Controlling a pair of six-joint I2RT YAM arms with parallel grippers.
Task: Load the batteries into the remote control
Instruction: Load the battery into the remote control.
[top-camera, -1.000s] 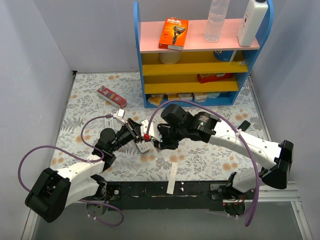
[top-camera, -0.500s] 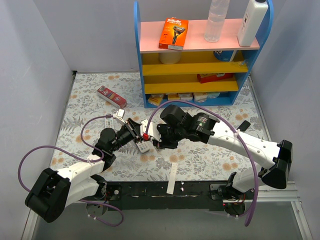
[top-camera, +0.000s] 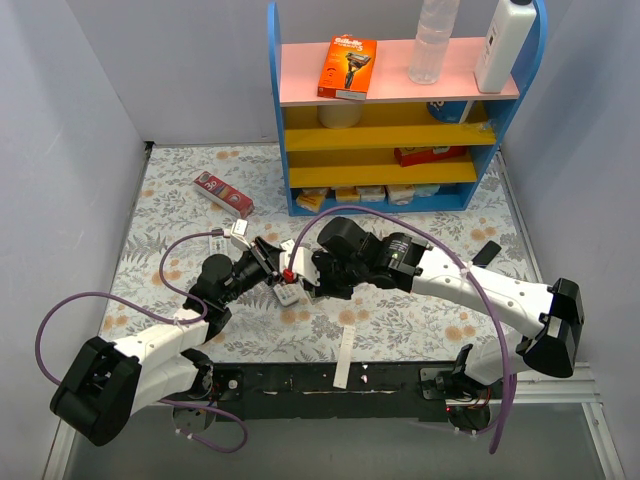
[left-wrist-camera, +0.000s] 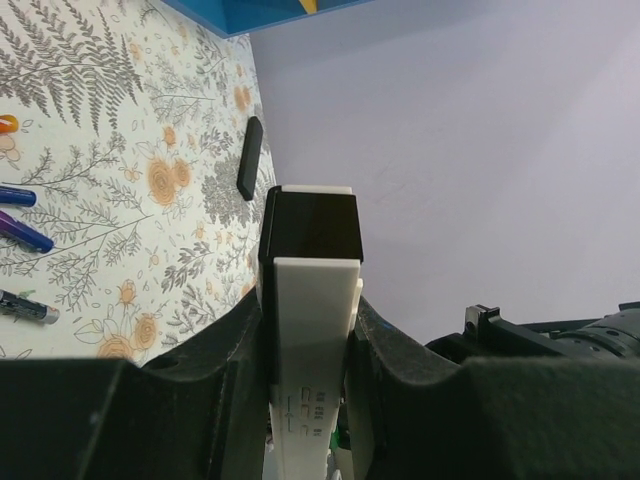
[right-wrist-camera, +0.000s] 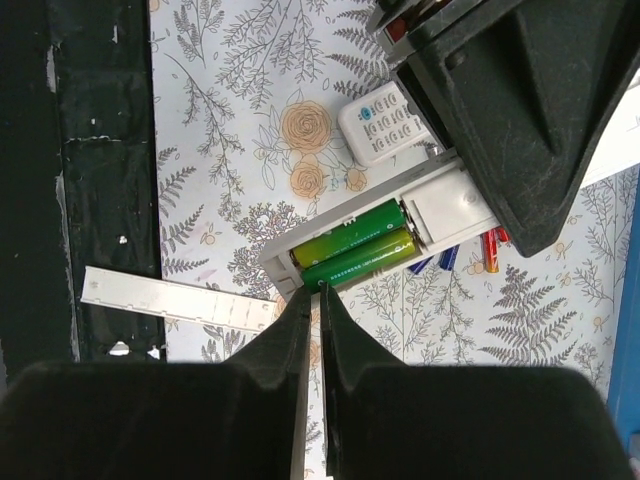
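My left gripper (left-wrist-camera: 308, 330) is shut on the white remote control (left-wrist-camera: 314, 290) and holds it edge-up above the table. In the right wrist view the remote's (right-wrist-camera: 445, 205) back compartment lies open with two green batteries (right-wrist-camera: 358, 248) side by side in it. My right gripper (right-wrist-camera: 320, 292) is shut with nothing between its fingers, and its tips touch the end of the lower green battery. Loose blue and red batteries (right-wrist-camera: 488, 250) lie on the mat under the remote. From above, both grippers (top-camera: 272, 265) (top-camera: 306, 285) meet at the table's middle.
A small white keypad remote (right-wrist-camera: 385, 125) lies on the floral mat beside the held one. A long white strip (right-wrist-camera: 180, 300) rests near the black front rail. A black bar (left-wrist-camera: 249, 172) lies farther out. The blue and yellow shelf (top-camera: 400, 100) stands at the back.
The right gripper's fingers have closed together and the right arm has edged slightly toward the remote. The left arm and the remote have stayed put.
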